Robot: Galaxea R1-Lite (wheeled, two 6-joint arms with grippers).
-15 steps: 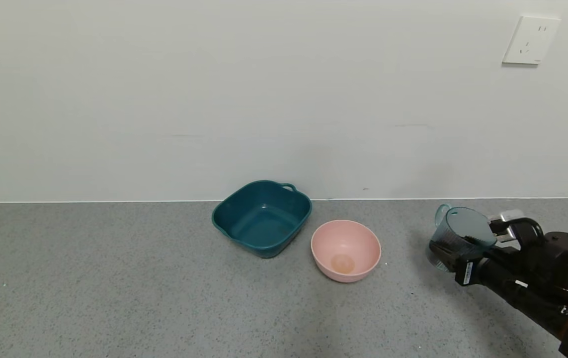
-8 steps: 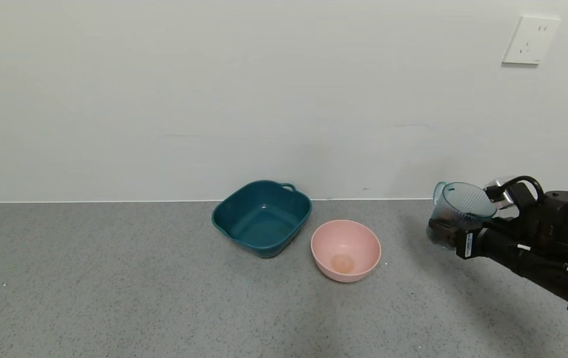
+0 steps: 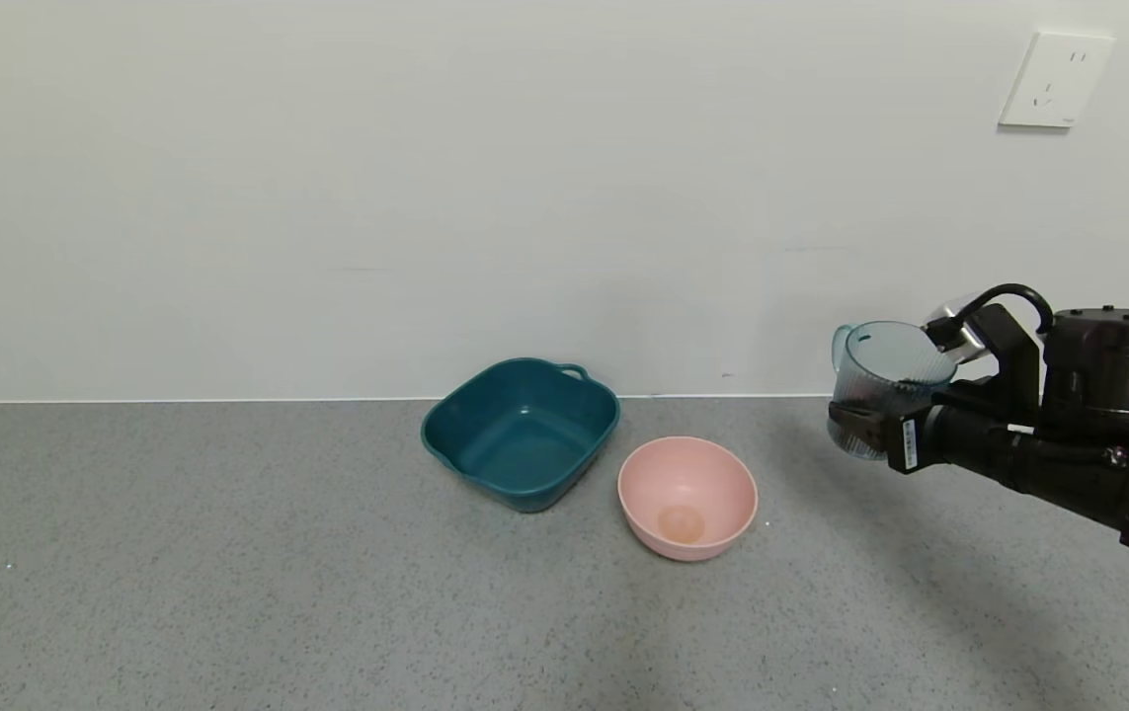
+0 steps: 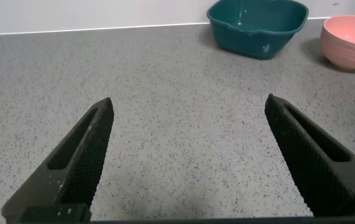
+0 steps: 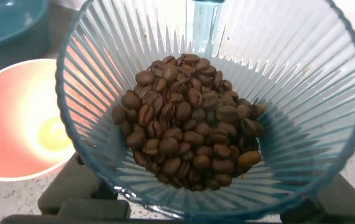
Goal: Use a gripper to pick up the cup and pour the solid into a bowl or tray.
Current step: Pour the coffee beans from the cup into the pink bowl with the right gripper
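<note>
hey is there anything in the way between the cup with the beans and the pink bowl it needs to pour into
Nothing visible. The right gripper holds the cup up in the air, to the right of the pink bowl, with only bare counter between them. The teal tub sits on the bowl's far-left side, off that path.

This is looking like a bare test room or lab rather than a lived-in kitchen. A plain off-white wall (image 3: 426,197) is running straight along the back, carrying nothing but a white power socket (image 3: 1055,79). A grey speckled desk (image 3: 228,553) is stretching across the whole width, meeting the wall in a clean line. Only a few plastic items are sitting on it: a teal tub (image 3: 521,433) and a pink bowl (image 3: 687,497), standing just beside each other near the wall.
</note>
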